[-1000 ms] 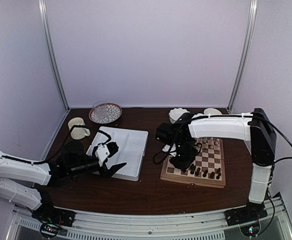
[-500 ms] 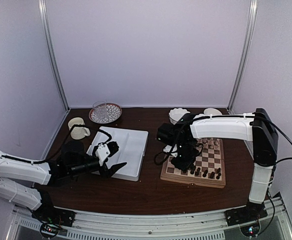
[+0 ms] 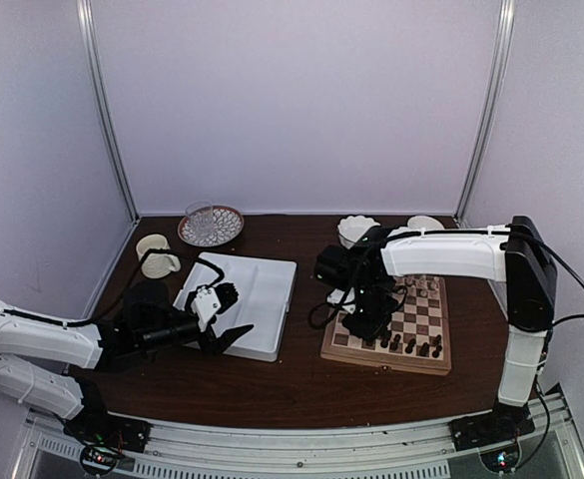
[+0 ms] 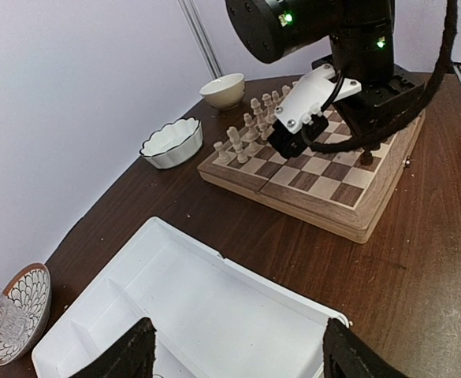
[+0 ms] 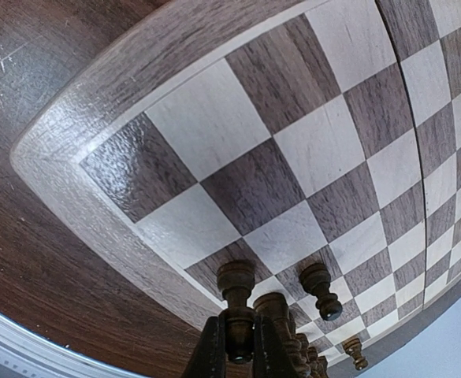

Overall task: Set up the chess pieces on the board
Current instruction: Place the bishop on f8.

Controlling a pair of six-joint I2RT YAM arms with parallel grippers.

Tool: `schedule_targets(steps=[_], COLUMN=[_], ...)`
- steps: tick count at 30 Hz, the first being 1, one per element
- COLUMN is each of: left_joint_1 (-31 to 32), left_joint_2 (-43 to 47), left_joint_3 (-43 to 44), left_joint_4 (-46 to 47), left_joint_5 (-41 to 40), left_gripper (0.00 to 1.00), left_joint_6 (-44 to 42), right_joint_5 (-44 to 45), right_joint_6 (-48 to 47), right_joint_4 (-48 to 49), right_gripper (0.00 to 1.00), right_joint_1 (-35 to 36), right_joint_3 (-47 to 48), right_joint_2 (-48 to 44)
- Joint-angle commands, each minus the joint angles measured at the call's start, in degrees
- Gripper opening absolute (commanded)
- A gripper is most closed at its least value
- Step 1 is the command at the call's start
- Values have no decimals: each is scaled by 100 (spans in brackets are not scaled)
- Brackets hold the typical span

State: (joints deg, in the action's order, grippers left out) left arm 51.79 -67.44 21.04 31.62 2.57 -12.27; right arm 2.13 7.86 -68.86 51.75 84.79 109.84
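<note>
Over a corner of the checked wooden chessboard, a tiny dark brown wooden chessman was pinched in the right gripper, presumably to be lowered upright onto its square.

A dark brown wooden table is enclosed by pale lilac walls. A white divided tray is laid left of centre. Behind it, near the back edge, a patterned plate is set, and a clear glass is stood on it. A cream mug is placed near the tray's far left corner. At the back right, a scalloped white bowl and a plain cream bowl are set near each other.
</note>
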Motion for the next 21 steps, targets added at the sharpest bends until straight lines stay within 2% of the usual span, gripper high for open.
schedule_targets(steps=[1, 4, 7, 8, 9, 10, 16, 21], left_joint_1=[-45, -46, -42, -41, -44, -46, -47, -136], left_joint_2=[-6, -11, 17, 39, 64, 96, 237, 277], left_joint_3=[138, 152, 140, 133, 125, 121, 65, 173], left_joint_4=[108, 92, 84, 74, 74, 73, 77, -216], left_joint_5=[3, -2, -13, -19, -17, -27, -162, -753], left_gripper=[73, 73, 73, 73, 73, 73, 73, 73], left_joint_6=[36, 66, 74, 80, 86, 85, 134, 665], right_joint_5=[-188, -191, -196, -175, -149, -112, -43, 22], right_joint_6=[-8, -14, -12, -11, -17, -5, 20, -7], right_joint_4=[99, 137, 108, 102, 98, 96, -69, -239], right_gripper=[1, 3, 8, 17, 30, 34, 35, 35], right_joint_1=[-15, -15, -15, -15, -15, -15, -15, 2], right_joint_3=[-152, -144, -138, -129, -120, -105, 227, 681], right_joint_2=[-53, -96, -111, -110, -129, -143, -275, -373])
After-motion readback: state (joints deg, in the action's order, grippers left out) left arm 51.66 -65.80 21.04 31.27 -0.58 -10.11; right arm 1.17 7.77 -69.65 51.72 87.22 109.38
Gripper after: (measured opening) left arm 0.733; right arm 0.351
